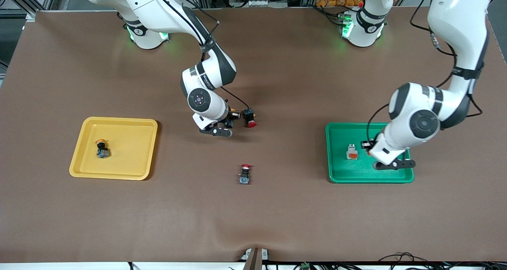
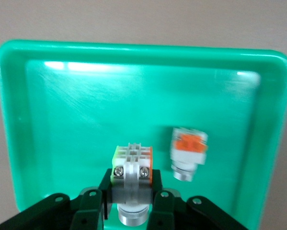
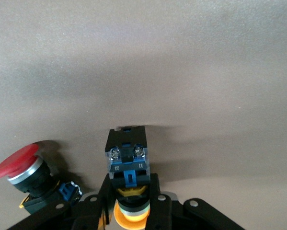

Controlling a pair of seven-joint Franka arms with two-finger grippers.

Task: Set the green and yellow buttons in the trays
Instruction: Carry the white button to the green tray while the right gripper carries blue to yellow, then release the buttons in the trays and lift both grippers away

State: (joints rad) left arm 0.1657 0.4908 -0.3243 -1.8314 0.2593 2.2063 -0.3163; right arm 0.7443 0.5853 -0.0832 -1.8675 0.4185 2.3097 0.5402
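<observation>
Pinching a whitish-grey button with an orange patch [image 2: 132,165], your left end effector [image 2: 132,194] hangs over the green plastic tray [image 2: 18,110]. Lower it gently beside the other grey button [image 2: 188,152]. Your right end effector [image 3: 130,191] grips a yellow-capped black button [image 3: 127,165] near a red-capped switch [image 3: 23,172] over the brown worktop [image 3: 181,57].

My fingers [image 2: 160,203] clamp a whitish-grey button [image 2: 132,165] over the green tray [image 2: 62,120]; a second button [image 2: 188,152] lies at two o'clock.
</observation>
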